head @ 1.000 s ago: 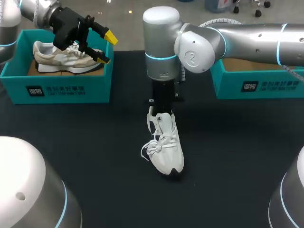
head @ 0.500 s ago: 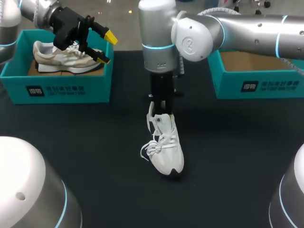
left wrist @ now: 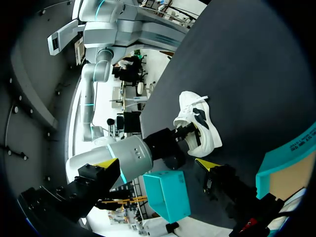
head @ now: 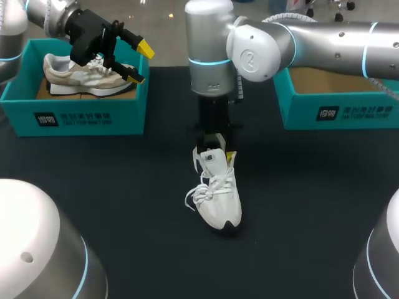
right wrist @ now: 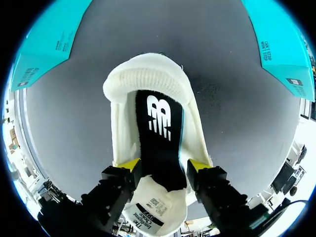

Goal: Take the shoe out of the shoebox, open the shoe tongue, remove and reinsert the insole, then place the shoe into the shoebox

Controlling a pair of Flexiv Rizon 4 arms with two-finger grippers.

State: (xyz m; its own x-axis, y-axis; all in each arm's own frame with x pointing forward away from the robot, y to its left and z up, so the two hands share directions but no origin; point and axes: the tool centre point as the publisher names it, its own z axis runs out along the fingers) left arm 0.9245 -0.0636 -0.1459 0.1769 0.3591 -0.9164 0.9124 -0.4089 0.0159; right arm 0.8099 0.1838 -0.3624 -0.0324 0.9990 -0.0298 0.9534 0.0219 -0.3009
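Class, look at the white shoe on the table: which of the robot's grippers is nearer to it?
Right. The right gripper is at the white shoe's heel opening; the left gripper hovers over the beige shoe in the left shoebox, well apart.

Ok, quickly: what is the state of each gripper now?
Left gripper: open, holding nothing.
Right gripper: at the black insole in the white shoe; it is opening, not gripping.
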